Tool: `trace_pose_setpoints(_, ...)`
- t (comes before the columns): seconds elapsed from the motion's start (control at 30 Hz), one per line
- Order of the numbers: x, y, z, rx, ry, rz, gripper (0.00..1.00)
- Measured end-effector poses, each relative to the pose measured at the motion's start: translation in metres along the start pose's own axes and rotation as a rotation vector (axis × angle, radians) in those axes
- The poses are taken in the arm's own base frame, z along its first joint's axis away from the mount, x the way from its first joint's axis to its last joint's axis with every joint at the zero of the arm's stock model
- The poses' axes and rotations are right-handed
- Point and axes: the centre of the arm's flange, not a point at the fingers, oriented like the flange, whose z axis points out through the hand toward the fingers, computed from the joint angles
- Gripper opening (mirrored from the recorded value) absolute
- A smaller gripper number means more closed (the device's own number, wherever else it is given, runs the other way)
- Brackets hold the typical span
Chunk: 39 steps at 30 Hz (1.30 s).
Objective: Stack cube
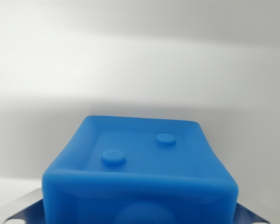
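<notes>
Close up, blue cube (140,172) fills the lower middle of the wrist view, cut off by the bottom edge. Its upper face is recessed inside a raised rim and carries two small round studs, one toward the view's left and nearer, one toward the right and farther. Edges and corners are rounded; walls look slightly bowed.

Handling, judged from appearance only: matte, slightly translucent finish suggests silicone or soft plastic. Likely light, somewhat compliant, grippy rather than slick, not fragile. A hard squeeze could bow the walls, so moderate force seems wise. Best hold is probably across two opposite side walls, at mid-height, keeping the studded face free if it has to mate with another piece.

Hand: two thin metallic pieces show at the bottom corners, one at the view's left (25,210) and one at the right (252,215), flanking the cube. These may be finger parts, but contact with the cube lies below the frame. Cannot tell whether the hand is clenched on the cube or released.

Whether the cube rests on anything or is lifted cannot be told. Pale white surface (140,60) lies behind, blurred, featureless. No second cube visible.

Writing, brands, labels: none readable anywhere.
</notes>
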Motion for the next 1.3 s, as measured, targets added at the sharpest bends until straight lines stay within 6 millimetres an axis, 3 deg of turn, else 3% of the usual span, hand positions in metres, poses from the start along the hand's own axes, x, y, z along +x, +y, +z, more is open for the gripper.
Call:
trace_pose_setpoints(0.8, 0.0, 0.0, -0.003, 0.001, 0.001, 0.0, 0.0)
trace_pose_setpoints(1.3, 0.001, -0.001, -0.028, 0.002, 0.004, 0.0, 0.0)
